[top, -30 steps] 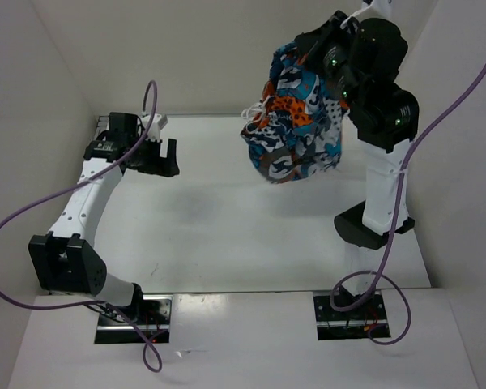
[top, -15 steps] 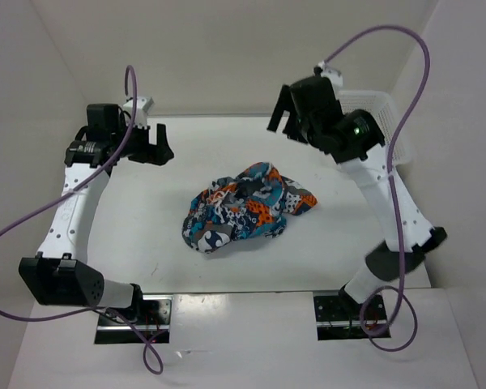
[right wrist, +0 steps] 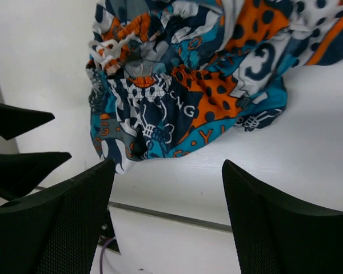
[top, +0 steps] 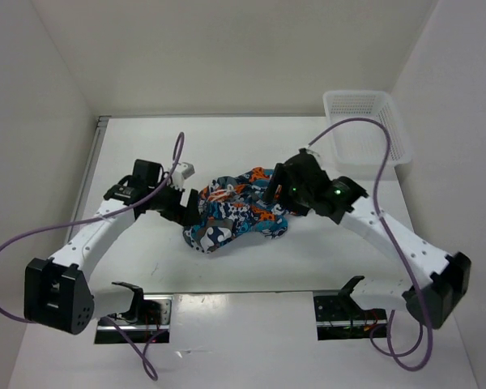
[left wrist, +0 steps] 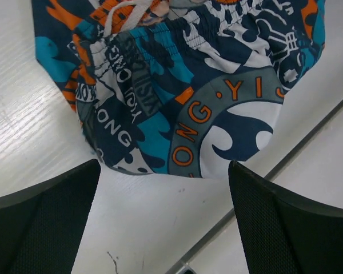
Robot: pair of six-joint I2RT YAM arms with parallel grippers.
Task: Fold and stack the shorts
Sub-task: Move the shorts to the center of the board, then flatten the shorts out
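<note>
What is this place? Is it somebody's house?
Probably not a house. It looks like a robot test booth in a lab: a left arm and a right arm are bolted to a white table with plain white walls around it, with shorts and a basket on it.

Seen from above, the crumpled cloth shorts with the orange, teal, white and black comic print (top: 239, 212) lie bunched in the middle of the desk. The waistband with its white drawstring can be made out, and the underside is hidden. The black two-finger right gripper (right wrist: 168, 165) covers the heap's right side in that view, with its fingertips in sight over the cloth. Whether the black two-finger left gripper (left wrist: 163, 166) touches the cloth cannot be told. In both wrist views the shorts run off the top edge and the fingers are cut off at the bottom. The badge lettering breaks off at the folds. A thin purple cable (top: 356, 121) crosses the white plastic mesh basket (top: 364, 109) at the far right corner, hiding part of its near wall.
</note>
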